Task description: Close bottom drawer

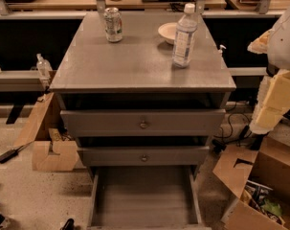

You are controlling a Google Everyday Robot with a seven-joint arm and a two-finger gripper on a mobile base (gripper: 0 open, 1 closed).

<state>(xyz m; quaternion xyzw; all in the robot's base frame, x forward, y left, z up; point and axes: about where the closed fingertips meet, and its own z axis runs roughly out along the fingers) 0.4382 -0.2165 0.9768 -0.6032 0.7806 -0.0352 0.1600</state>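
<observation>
The bottom drawer (144, 198) of the grey cabinet (135, 63) stands pulled far out toward me, its plank floor bare and its front edge at the bottom of the view. The mid-width drawer (143, 155) and the widest drawer (142, 122) above it, each with a small knob, stick out only slightly. Part of my arm (277, 92), white and yellowish, hangs at the right edge beside the cabinet, apart from it. My right gripper is in view.
On the cabinet top stand a soda can (113, 24), a clear water bottle (184, 35) and a white bowl (168, 31). Cardboard boxes lie on the floor at the right (266, 186) and left (49, 145). Cables and a black adapter (8, 153) lie on the floor.
</observation>
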